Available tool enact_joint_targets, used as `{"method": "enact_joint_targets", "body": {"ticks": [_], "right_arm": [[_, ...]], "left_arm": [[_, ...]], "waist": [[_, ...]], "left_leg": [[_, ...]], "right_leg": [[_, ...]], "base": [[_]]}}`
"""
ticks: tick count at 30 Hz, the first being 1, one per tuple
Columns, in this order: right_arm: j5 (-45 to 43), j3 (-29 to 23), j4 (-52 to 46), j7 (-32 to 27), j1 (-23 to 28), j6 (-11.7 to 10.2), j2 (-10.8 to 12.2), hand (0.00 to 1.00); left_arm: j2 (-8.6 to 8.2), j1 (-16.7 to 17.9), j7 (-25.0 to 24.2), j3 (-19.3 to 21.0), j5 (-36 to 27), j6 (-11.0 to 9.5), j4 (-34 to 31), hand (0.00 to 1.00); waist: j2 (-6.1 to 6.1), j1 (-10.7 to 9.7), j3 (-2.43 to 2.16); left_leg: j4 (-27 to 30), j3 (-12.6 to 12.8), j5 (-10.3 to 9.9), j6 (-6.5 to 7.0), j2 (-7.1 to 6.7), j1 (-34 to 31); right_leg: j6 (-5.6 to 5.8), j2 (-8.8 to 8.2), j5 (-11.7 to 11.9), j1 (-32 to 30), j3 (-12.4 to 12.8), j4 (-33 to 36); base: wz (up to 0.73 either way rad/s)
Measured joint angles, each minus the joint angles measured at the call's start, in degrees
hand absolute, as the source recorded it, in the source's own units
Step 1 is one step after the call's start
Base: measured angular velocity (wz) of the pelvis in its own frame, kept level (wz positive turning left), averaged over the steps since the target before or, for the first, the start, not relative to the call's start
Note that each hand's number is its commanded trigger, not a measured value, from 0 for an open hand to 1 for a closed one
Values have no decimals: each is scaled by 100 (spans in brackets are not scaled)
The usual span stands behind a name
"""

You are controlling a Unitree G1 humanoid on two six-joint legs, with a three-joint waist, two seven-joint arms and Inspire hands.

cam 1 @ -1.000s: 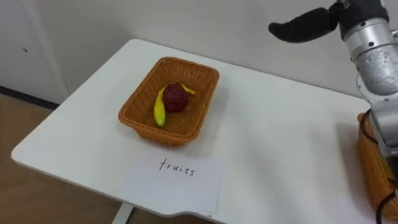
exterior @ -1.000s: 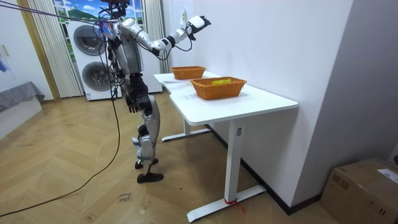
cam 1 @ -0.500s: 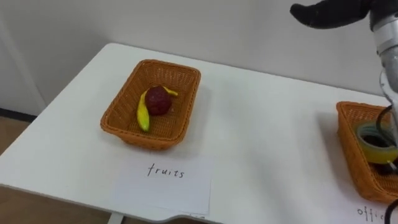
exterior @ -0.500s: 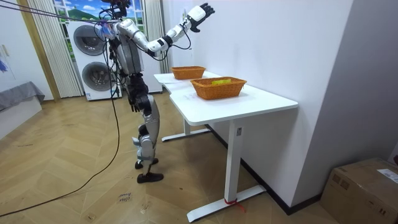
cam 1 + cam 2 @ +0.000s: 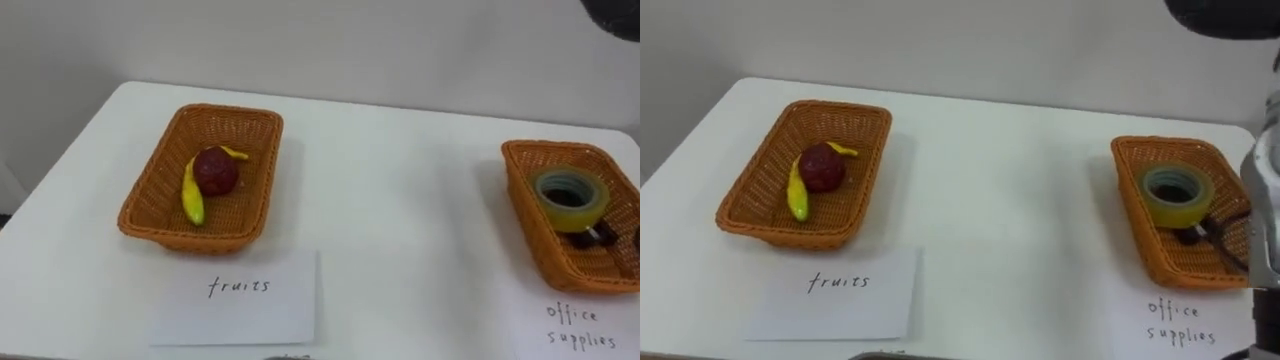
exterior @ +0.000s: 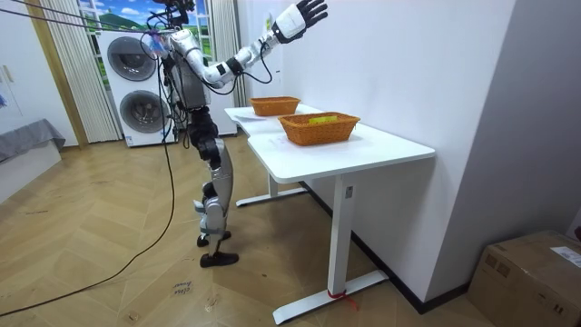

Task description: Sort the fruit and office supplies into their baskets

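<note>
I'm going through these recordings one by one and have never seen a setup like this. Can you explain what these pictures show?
This is a two-legged humanoid robot standing at the long side of a white table. Two pictures come from the cameras in its head, looking down. The third comes from a camera across the room.

On the table, the left basket holds a banana and a dark red fruit. The right basket holds a roll of tape. A paper label lies in front of each basket.

The right robot hand is raised high, open and holding nothing. The left robot hand hangs by the robot's hip.
</note>
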Motion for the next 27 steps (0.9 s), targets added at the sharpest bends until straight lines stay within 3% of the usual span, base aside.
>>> {"method": "enact_joint_targets", "body": {"ticks": [11, 14, 16, 19, 23, 27], "right_arm": [[1549, -1044, 29, -894, 1168, -46, 35, 0], [1866, -1322, 29, -1205, 1502, -54, 88, 0], [1973, -1408, 33, -1423, 1577, -61, 153, 0], [2118, -1432, 120, -1719, 1848, -97, 202, 0], [2143, -1454, 325, -2053, 2227, -162, 541, 0], [2414, -1663, 499, -2238, 2493, -221, 713, 0]], "left_arm": [[-35, 87, 205, 74, 28, 0, -7, 0], [-60, 127, 277, 121, 30, 8, -99, 0], [-77, 163, 330, 158, 27, 14, -122, 0], [-75, 190, 489, 175, 28, 34, -210, 0], [-162, 204, 650, 167, 27, 35, -215, 0], [-173, 216, 648, 174, 28, 30, -233, 0]], "waist": [[46, -358, 1], [53, -366, 7], [96, -386, -18], [84, -445, -16], [23, -520, -18], [9, -531, -17]], "left_leg": [[0, 189, -73, -26, 75, 6], [-34, 269, -78, -34, 93, -2], [-54, 320, -78, -35, 95, 1], [-61, 351, -77, -34, 96, -1], [-57, 404, -89, -26, 100, -15], [-62, 461, -111, -24, 98, -14]], "right_leg": [[-16, 68, 10, -72, 158, 1], [-17, 86, 10, -127, 224, 2], [-17, 92, 9, -158, 280, 3], [-17, 90, 9, -182, 290, 11], [-22, 81, 7, -252, 297, 18], [-28, 103, 1, -280, 437, 25]], "base": [[-8], [-13], [-18], [-6], [-5], [-11]]}}
